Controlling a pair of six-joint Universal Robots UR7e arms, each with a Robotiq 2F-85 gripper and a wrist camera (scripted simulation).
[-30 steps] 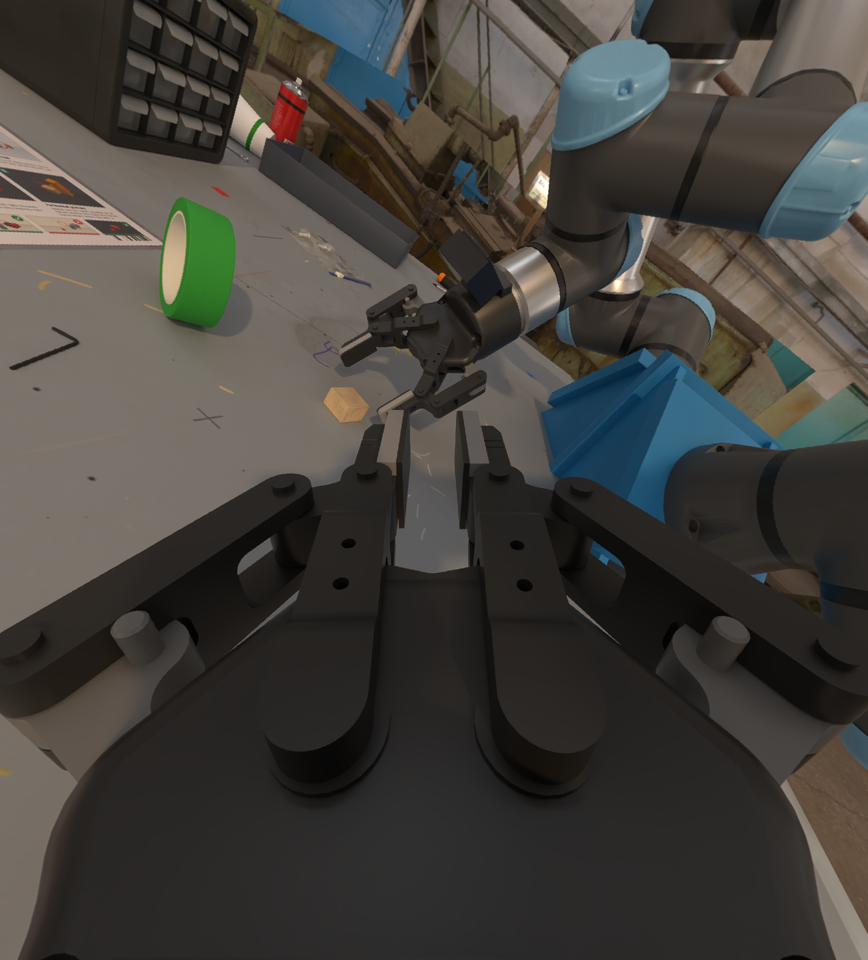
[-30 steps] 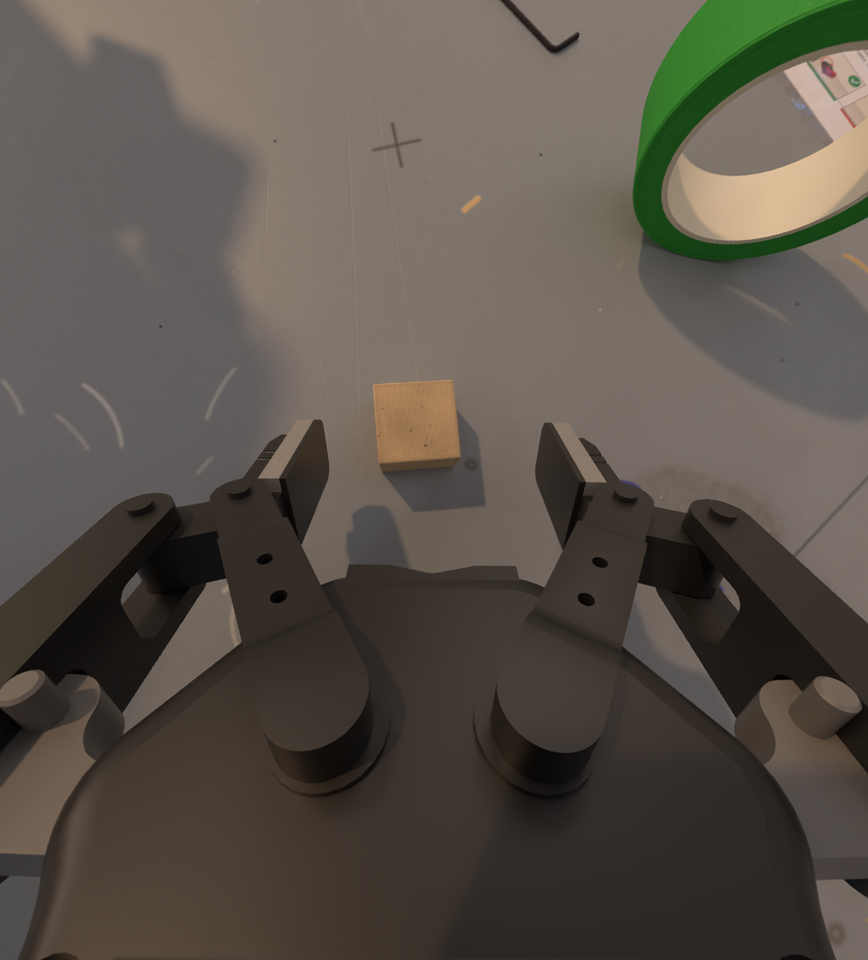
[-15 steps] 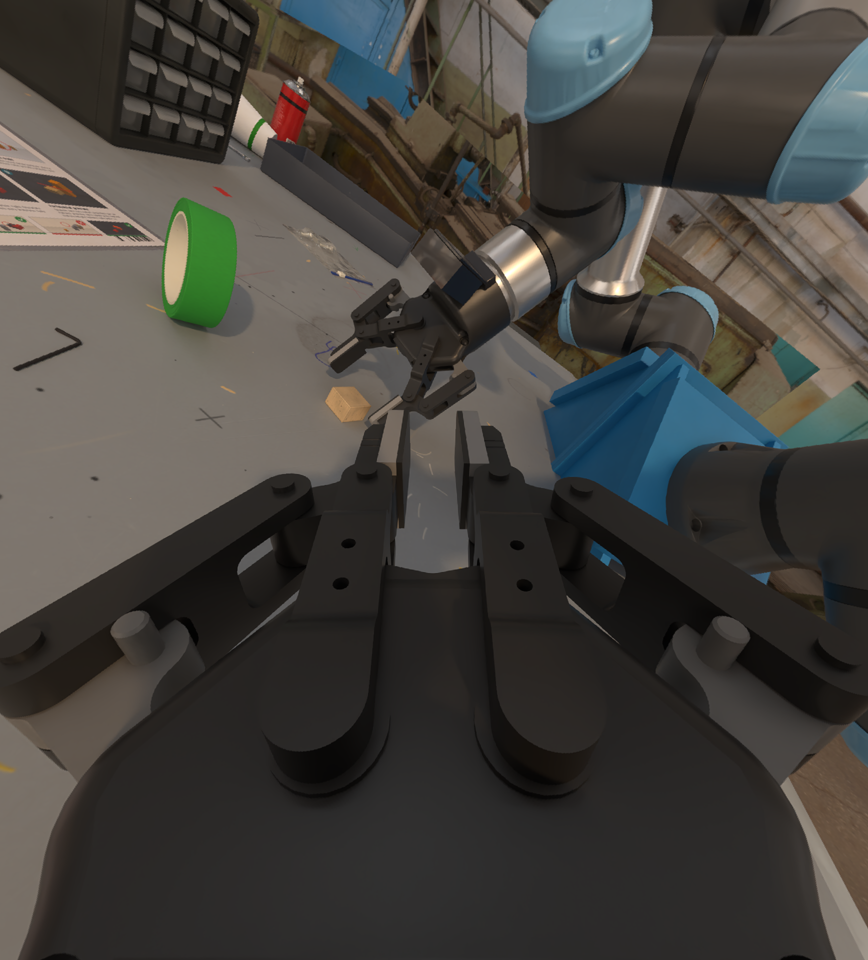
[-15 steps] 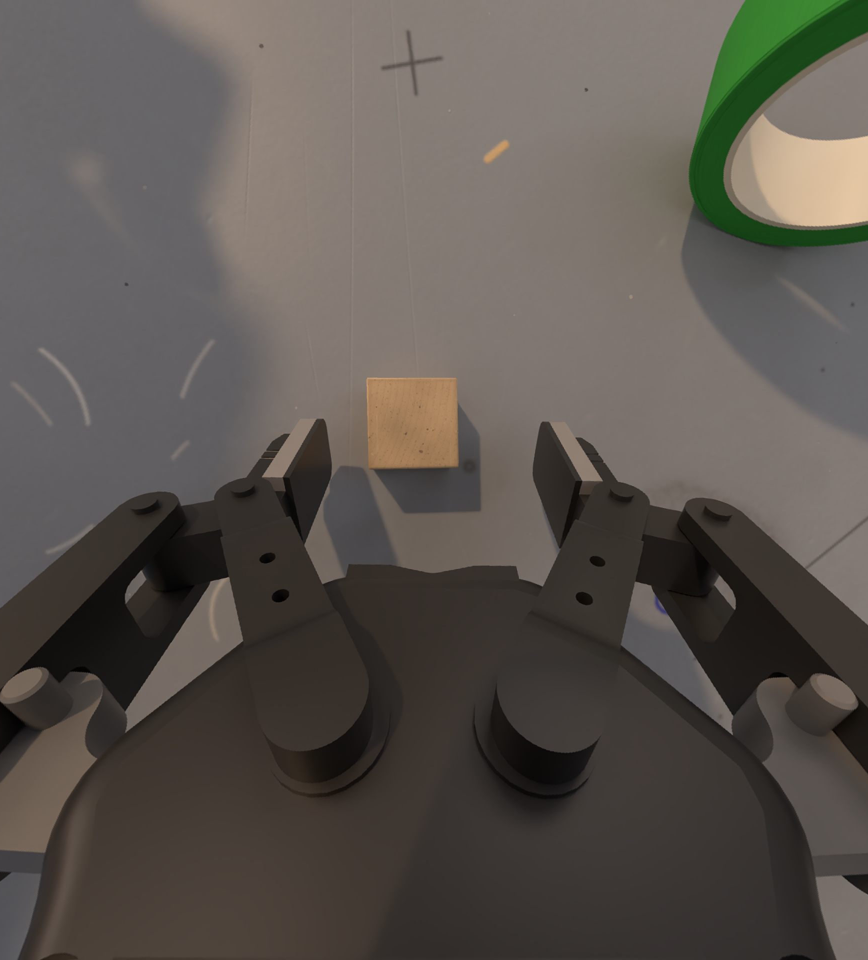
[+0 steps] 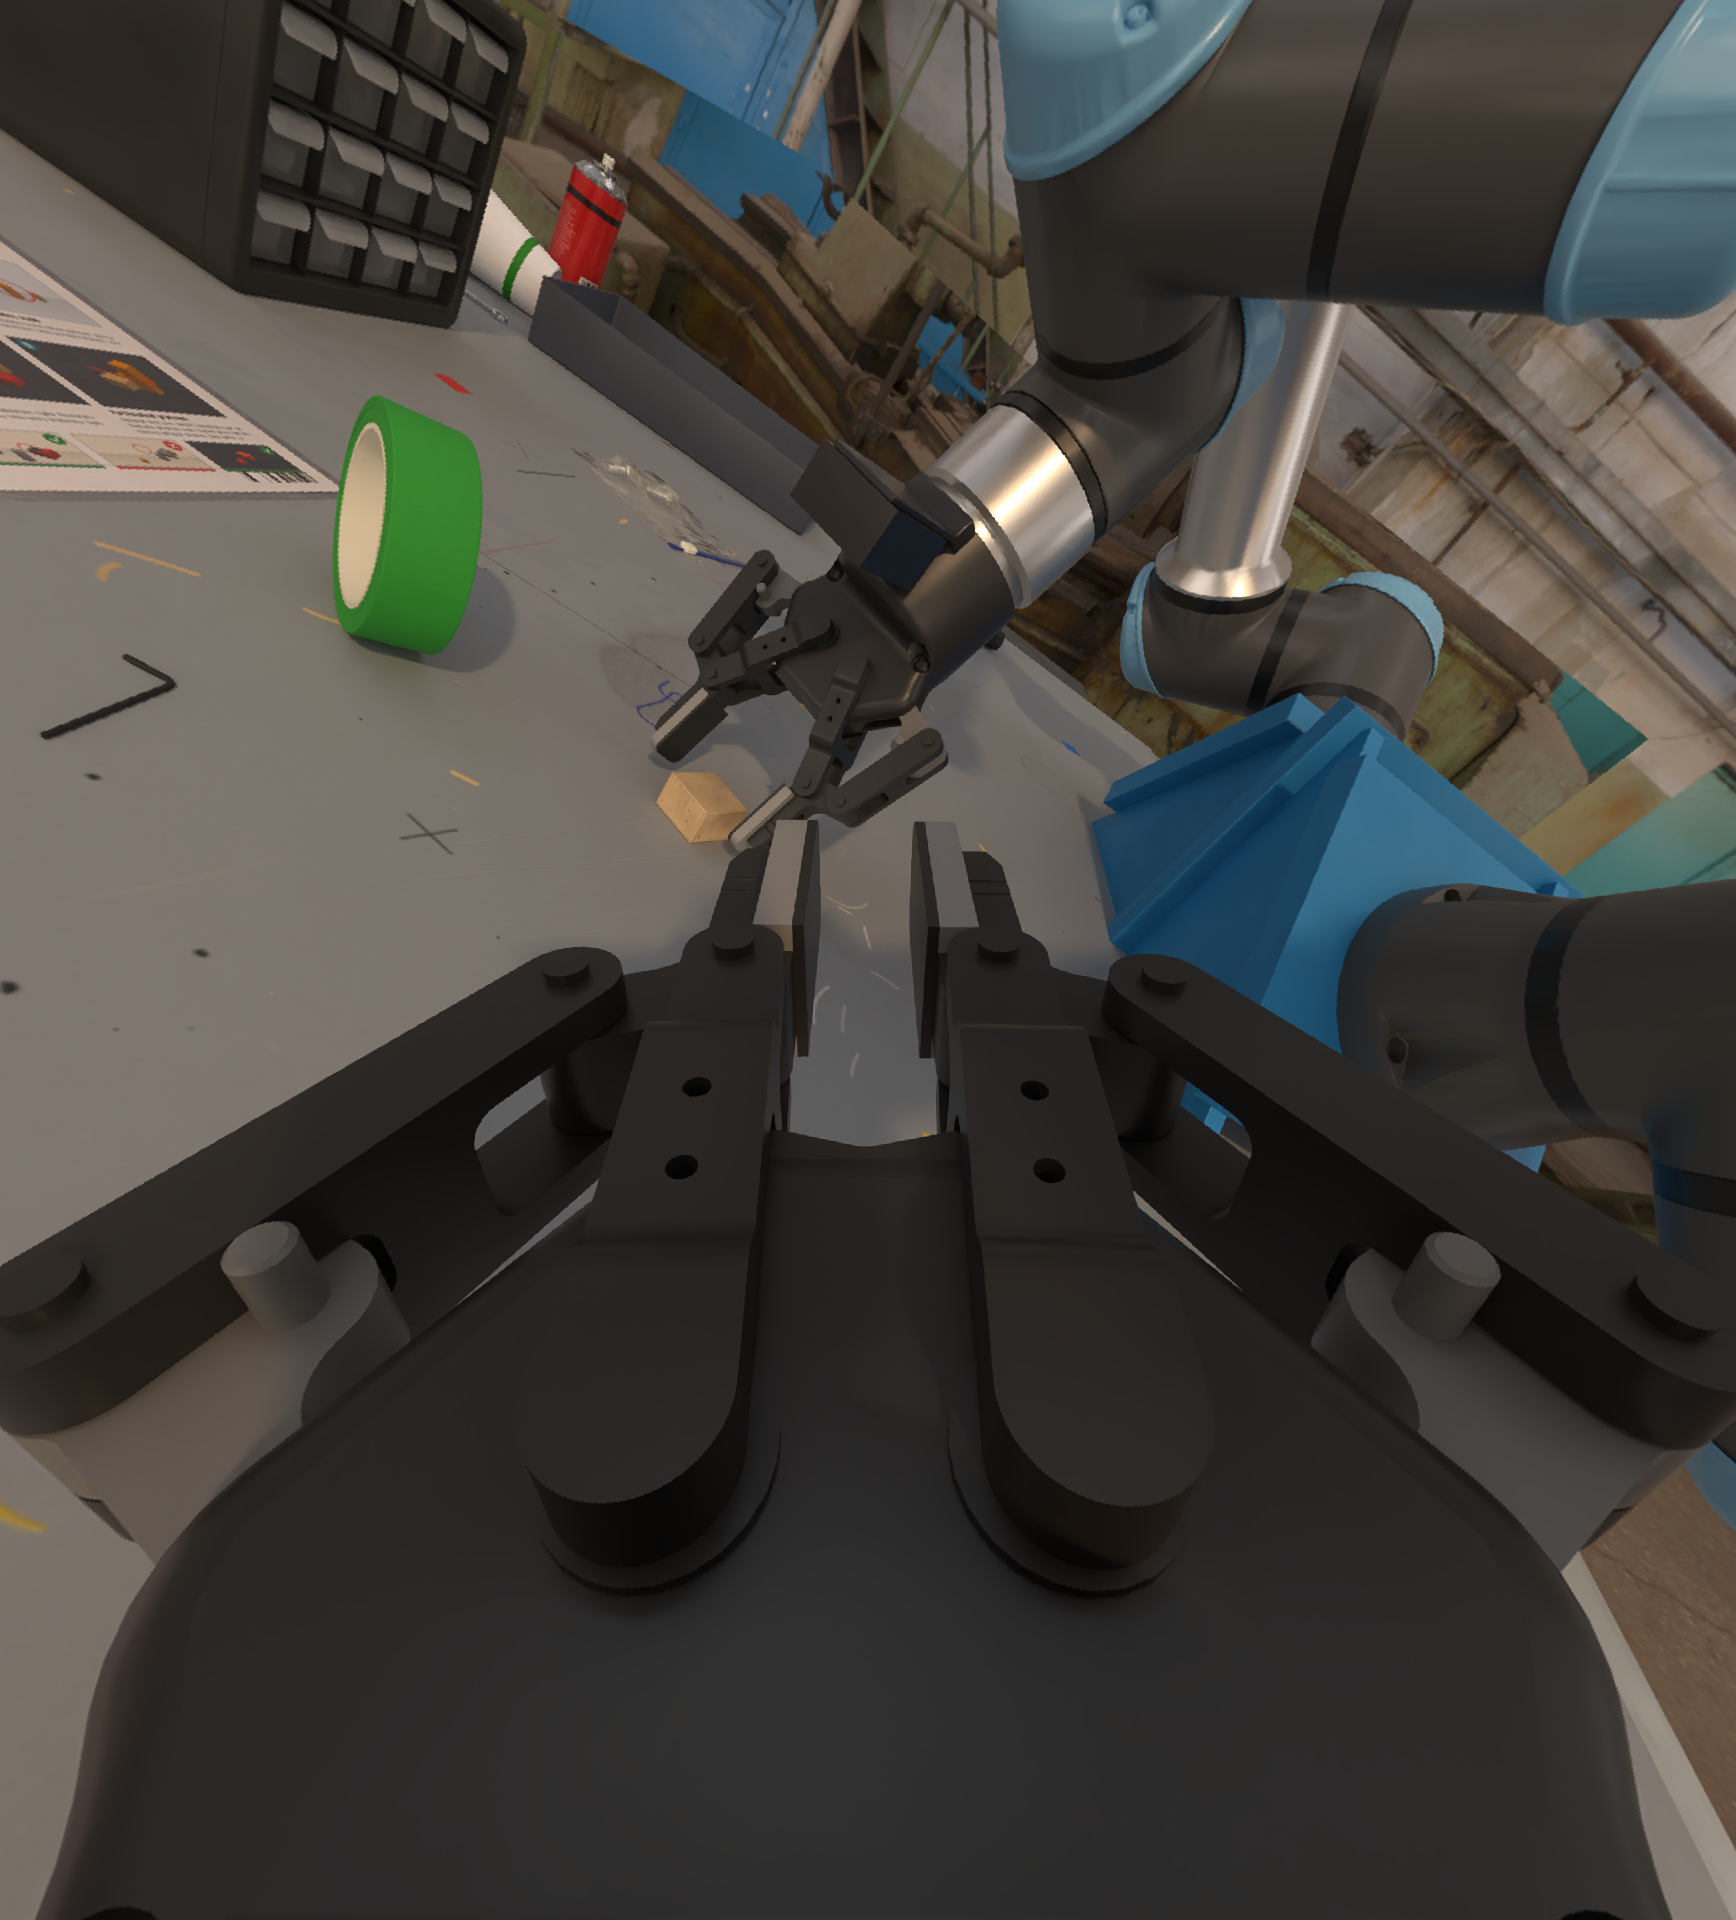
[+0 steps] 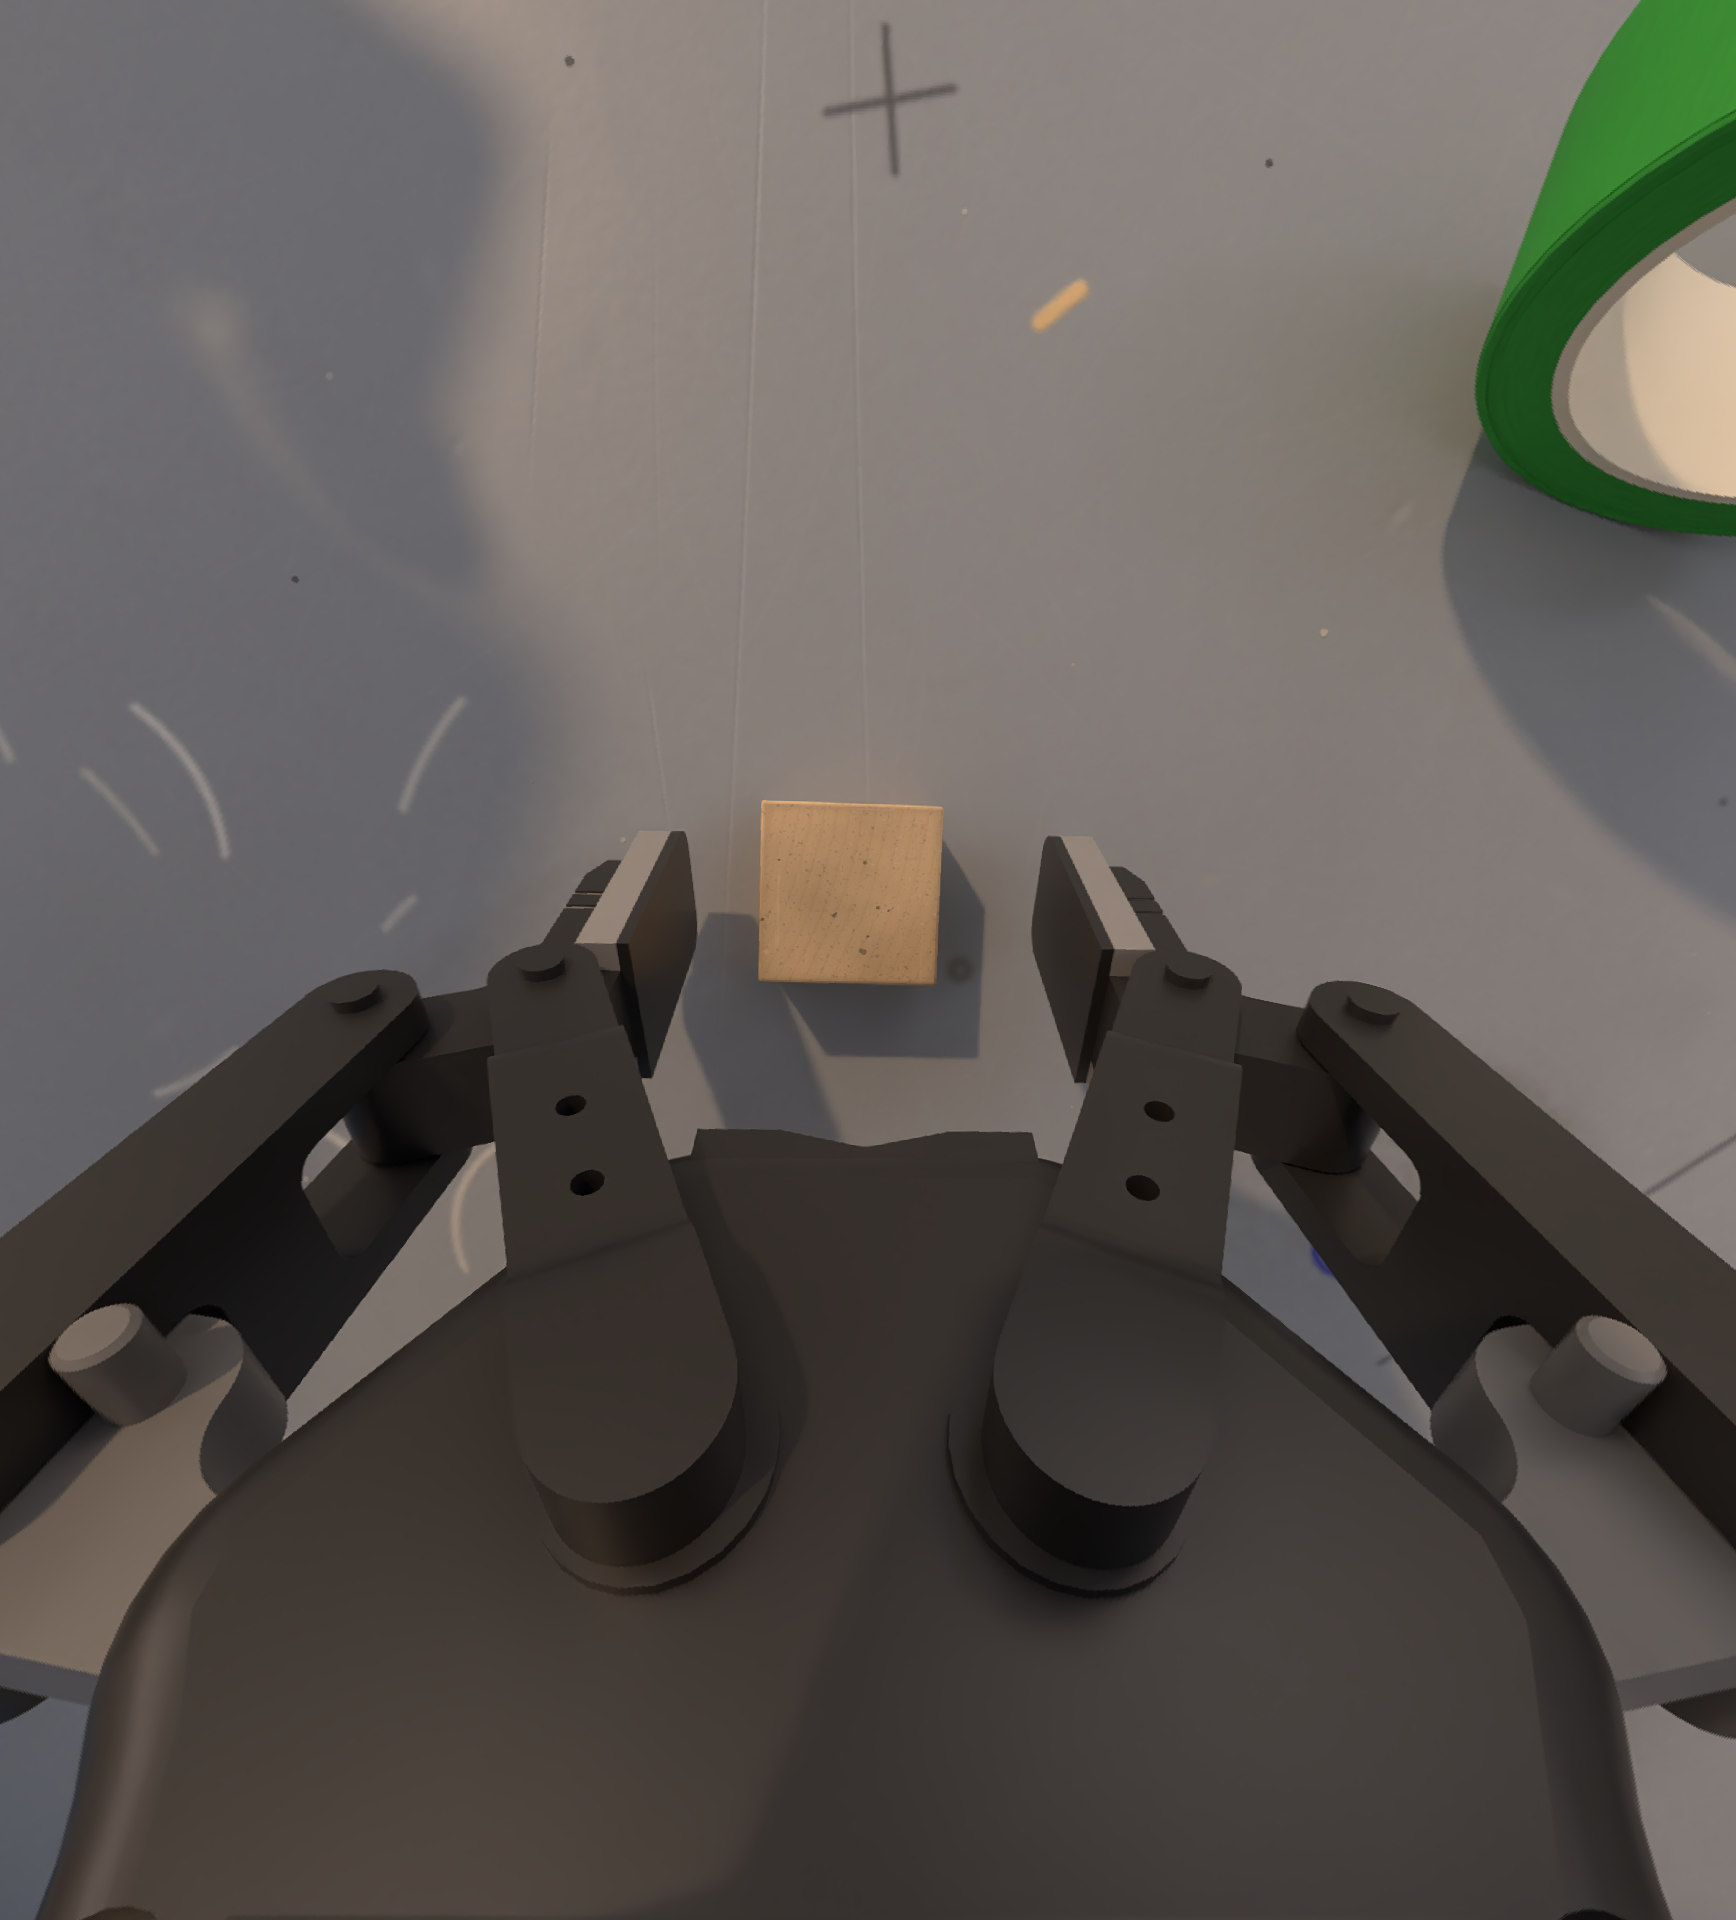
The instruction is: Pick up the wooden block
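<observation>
The right end effector (image 6: pixel 862 940) has dropped lower over the grey surface (image 6: pixel 1207 727) in the past second, so that the wooden block (image 6: pixel 849 891), which sat just ahead of its fingertips, now lies between them, centred and square to the pads. Its fingers (image 6: pixel 651 925) stand wide apart, with clear gaps on both sides of the block and no contact yet. The block rests flat on the surface, well apart from the green tape roll (image 6: pixel 1612 343). The approach looks all but finished; closing on the block appears to be the next step. The left end effector (image 5: pixel 864 894) hangs back nearby, its fingers a narrow gap apart and holding nothing.
</observation>
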